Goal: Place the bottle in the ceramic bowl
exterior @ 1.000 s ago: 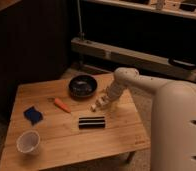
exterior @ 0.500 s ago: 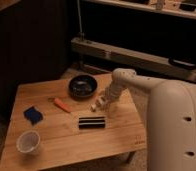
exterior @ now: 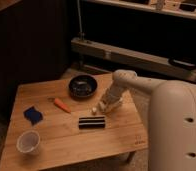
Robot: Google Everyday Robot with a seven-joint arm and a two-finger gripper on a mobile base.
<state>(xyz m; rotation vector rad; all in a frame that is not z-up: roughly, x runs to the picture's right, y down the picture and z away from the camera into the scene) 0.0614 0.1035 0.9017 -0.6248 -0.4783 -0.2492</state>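
The bottle (exterior: pixel 100 108) is a small whitish shape lying on the wooden table (exterior: pixel 51 150), right of the carrot (exterior: pixel 61 105) and just above the black bar (exterior: pixel 92 122). Its pale cap end points left. My gripper (exterior: pixel 108 104) is down at the bottle's right end, reaching in from the right, and covers part of it. The ceramic bowl (exterior: pixel 83 86) is dark, round and holds nothing; it stands at the table's back middle, up and left of the gripper.
A blue object (exterior: pixel 33 114) lies at the left and a small white cup (exterior: pixel 28 142) stands at the front left. My white arm (exterior: pixel 171 125) fills the right side. A metal rail (exterior: pixel 141 57) runs behind the table.
The gripper stays low at the bottle. The arm's body has shifted slightly in the view. Bottle, bowl and the other objects have not moved.
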